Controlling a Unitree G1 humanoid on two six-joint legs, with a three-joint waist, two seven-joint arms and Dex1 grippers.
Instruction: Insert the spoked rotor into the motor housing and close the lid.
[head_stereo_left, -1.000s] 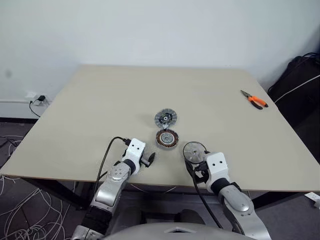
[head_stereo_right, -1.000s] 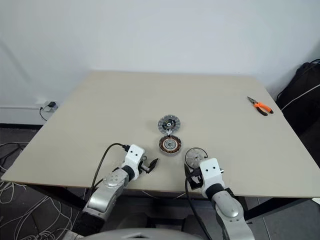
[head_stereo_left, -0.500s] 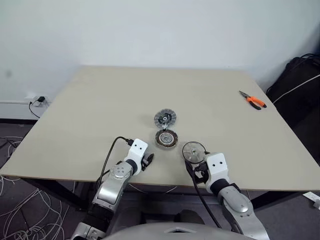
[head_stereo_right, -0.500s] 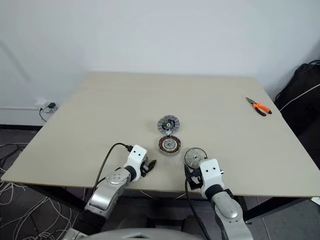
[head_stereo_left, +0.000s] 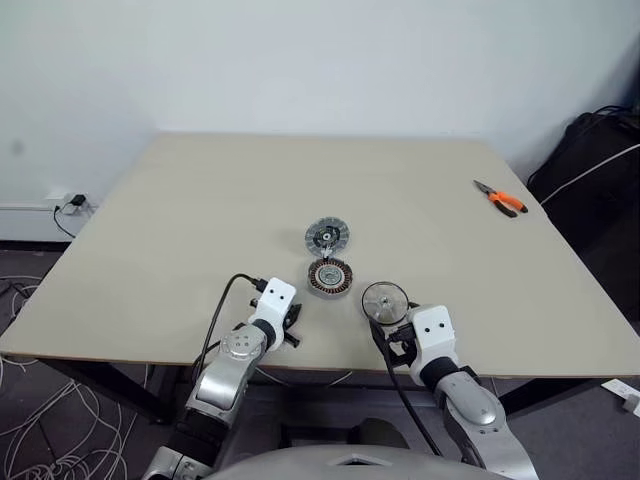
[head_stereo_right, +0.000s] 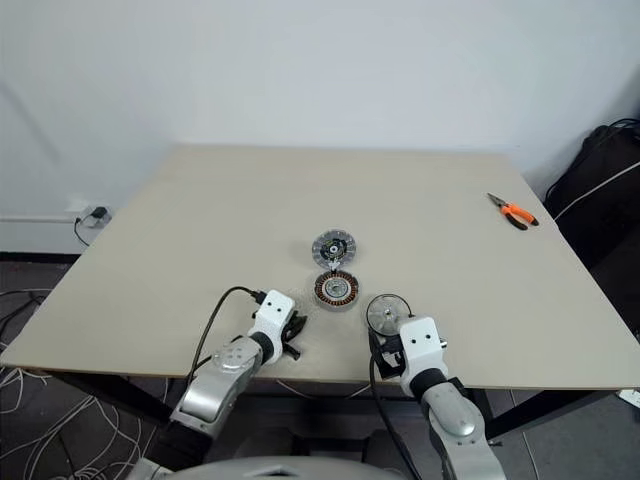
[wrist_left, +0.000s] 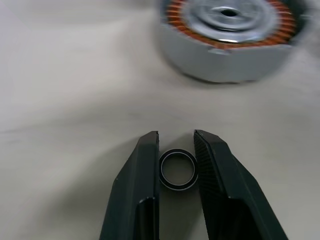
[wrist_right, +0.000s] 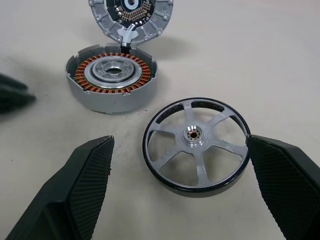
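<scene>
Broadly laid out for assembly on a wide beige matte tabletop (head_stereo_left: 150, 230), with the parts grouped near the front edge, within reach of both arms.

Just behind the grippers, the round grey-walled motor housing (head_stereo_left: 329, 278): shallow, open side up, ring of copper-brown coils around a bright metal centre, ready to take a part from above. Directly beyond it and touching its rim, the round grey ribbed metal lid (head_stereo_left: 327, 237), dark centre facing up, parked close for closing later.

Right of the housing and just apart from it, the shiny silver spoked rotor (head_stereo_left: 386, 300): lying flat, dark outer band, pale spokes running to a small hub. Not yet in the housing.

Framing that rotor, the right gripper (wrist_right: 180, 145): textured black fingers spread as wide as they go, one on each side, gripping nothing, probably poised for a pick.

At the left, the left gripper (wrist_left: 177, 134): narrow, smooth black fingers drawn close onto a small black glossy ring (wrist_left: 178, 151), seemingly pinching it on both sides. Hard to tell whether resting on the table or lifted.

Far off at the right edge, orange-handled pliers (head_stereo_left: 498, 199), well clear of the work.
</scene>
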